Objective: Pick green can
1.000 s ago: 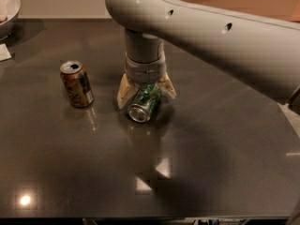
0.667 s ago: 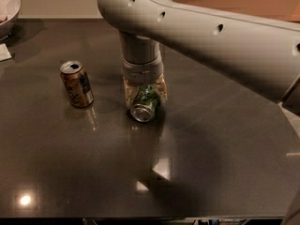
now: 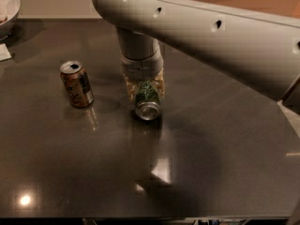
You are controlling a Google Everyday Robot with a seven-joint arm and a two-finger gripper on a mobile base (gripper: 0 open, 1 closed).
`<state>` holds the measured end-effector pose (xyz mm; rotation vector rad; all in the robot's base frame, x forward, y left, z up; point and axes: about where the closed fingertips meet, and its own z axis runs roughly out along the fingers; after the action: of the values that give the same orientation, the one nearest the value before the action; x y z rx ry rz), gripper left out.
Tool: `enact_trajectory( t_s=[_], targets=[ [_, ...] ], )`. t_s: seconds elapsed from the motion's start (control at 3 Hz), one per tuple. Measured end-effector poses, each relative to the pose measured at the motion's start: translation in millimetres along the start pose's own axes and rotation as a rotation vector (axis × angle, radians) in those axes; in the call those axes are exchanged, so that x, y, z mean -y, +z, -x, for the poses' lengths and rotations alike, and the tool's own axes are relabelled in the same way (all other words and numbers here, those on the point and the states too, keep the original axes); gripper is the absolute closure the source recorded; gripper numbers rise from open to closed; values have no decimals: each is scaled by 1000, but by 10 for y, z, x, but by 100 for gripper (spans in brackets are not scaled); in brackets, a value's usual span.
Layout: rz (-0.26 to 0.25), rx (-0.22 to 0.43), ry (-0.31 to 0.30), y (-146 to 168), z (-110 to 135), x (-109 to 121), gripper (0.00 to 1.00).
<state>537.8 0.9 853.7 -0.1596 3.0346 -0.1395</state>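
Pincer (image 3: 145, 93): lowered to the table (image 3: 220, 163) just behind centre, hanging straight down from the pale grey arm (image 3: 206, 36) that crosses the upper part of the view; its two tan fingers (image 3: 129, 86) stand either side of the green can (image 3: 148, 103) and press against its flanks; the opening is no wider than the can's body; condition: clenched on the can.

Green can: lying on its side on the table, between the fingers; its shiny silver end faces the camera and its green, white-patterned body runs back under the wrist; whether it rests on the surface or is raised slightly cannot be told.

Brown can (image 3: 76, 84): upright on the table to the left of the pincer, apart from it and from the green can; top opened.

White bowl (image 3: 9, 8): at the far left corner, partly cut off by the frame edge; a scrap of white paper (image 3: 3, 52) lies just in front of it.
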Motion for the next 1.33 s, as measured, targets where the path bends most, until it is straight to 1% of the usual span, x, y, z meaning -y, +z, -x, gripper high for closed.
enact_trajectory(
  t_s=[0.33, 0.67, 1.0, 1.33],
  targets=[
    [31, 12, -22, -212, -10, -16, 100],
    [75, 37, -76, -506, -56, -65, 100],
    [135, 68, -138, -816, -118, -142, 100],
    [171, 98, -192, -1087, -168, -194, 100]
  ],
)
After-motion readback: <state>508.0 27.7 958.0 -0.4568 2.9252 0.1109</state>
